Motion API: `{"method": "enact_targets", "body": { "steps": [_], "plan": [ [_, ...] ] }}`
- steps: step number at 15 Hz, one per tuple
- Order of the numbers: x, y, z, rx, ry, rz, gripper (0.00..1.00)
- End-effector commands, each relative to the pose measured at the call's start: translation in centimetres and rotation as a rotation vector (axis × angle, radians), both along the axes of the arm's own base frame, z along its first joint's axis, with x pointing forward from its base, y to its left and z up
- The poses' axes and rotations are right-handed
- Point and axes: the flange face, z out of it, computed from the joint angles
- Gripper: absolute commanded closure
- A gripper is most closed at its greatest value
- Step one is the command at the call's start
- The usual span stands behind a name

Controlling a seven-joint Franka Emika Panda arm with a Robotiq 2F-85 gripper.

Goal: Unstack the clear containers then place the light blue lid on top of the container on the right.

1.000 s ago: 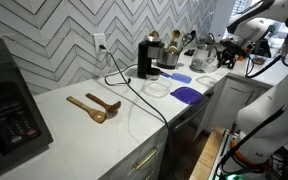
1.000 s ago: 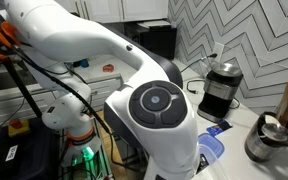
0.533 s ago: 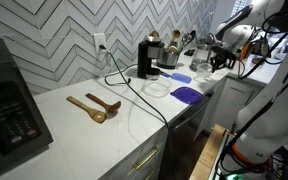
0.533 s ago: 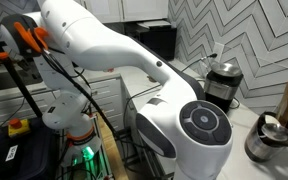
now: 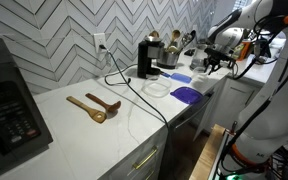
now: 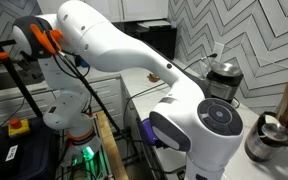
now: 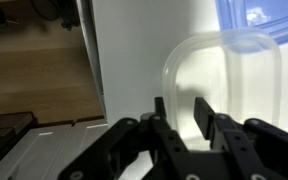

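Note:
In the wrist view a clear container (image 7: pixel 229 75) stands on the white counter (image 7: pixel 134 60), just ahead of my gripper (image 7: pixel 181 118). The gripper is open and empty, and its two fingers stand either side of the tub's near left wall, above it. I cannot tell whether this is one tub or two stacked. A blue lid (image 7: pixel 262 14) shows past the tub at the top right; which lid it is I cannot tell. In an exterior view the gripper (image 5: pixel 210 62) hovers over the counter's far end, near the light blue lid (image 5: pixel 181 77) and a clear tub (image 5: pixel 156 88).
A purple-blue lid (image 5: pixel 187 94) lies near the counter's front edge. A black coffee machine (image 5: pixel 144 58) with a trailing cable stands at the back, and also shows in an exterior view (image 6: pixel 219 85). Wooden spoons (image 5: pixel 94 105) lie mid-counter. The counter edge (image 7: pixel 96 70) drops to a wooden floor.
The arm has swung in over the counter's far end, and the gripper has come lower and closer to the lids and tub. Nothing on the counter has moved.

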Motion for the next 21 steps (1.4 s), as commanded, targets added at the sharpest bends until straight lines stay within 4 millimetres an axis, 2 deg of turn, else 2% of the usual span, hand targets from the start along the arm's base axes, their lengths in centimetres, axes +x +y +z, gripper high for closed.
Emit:
{"method": "enact_targets", "body": {
  "steps": [1, 3, 5, 8, 13, 21],
  "plan": [
    [1.5, 3.0, 2.8, -0.029, -0.002, 0.063, 0.32],
    [3.0, 5.2, 3.9, -0.015, -0.002, 0.085, 0.16],
    [4.4, 7.9, 3.8, 0.034, 0.020, 0.078, 0.02],
    [5.9, 10.4, 2.6, 0.111, 0.060, 0.083, 0.00],
    [6.0, 10.2, -1.1, 0.098, 0.090, 0.147, 0.00],
    [7.1, 10.2, -4.4, 0.086, 0.036, 0.126, 0.00]
  ]
}}
